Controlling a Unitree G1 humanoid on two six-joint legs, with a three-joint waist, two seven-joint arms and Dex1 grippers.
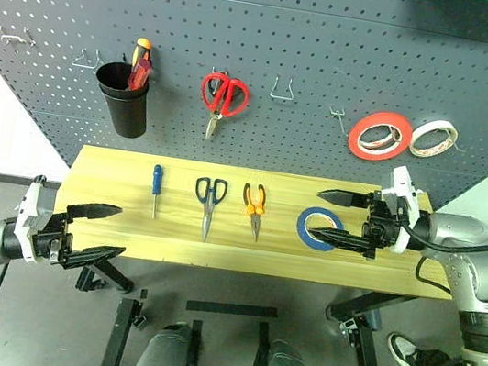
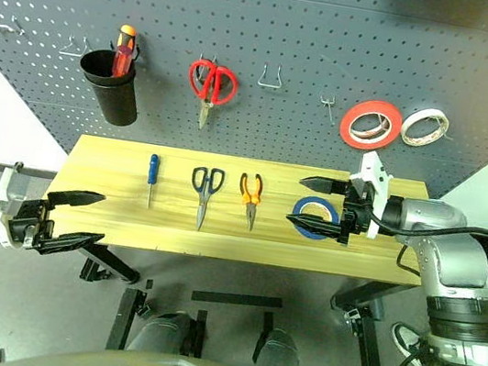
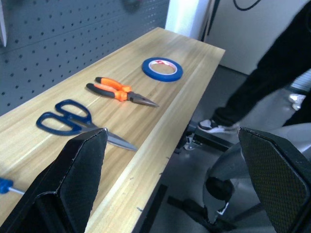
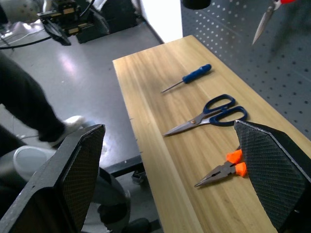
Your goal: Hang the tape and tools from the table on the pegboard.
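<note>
Our left hand (image 1: 92,233) hangs spread wide off the bench's (image 1: 106,231) near left corner, holding nothing. On the bench lie, in a row, the blue screwdriver (image 1: 156,186), dark scissors (image 1: 210,200), orange pliers (image 1: 254,205) and blue tape (image 1: 319,227), all reachable (none hung yet). Our right hand (image 1: 340,221), fingers apart, hovers well above the tape, presumably to lift it toward the pegboard (image 1: 323,38) hooks.

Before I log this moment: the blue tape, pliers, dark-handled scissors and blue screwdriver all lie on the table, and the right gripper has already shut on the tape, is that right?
Not quite. In the left eye view the right gripper stands open, high above the blue tape, which lies flat on the table. The pliers, scissors and blue screwdriver do lie there.
</note>
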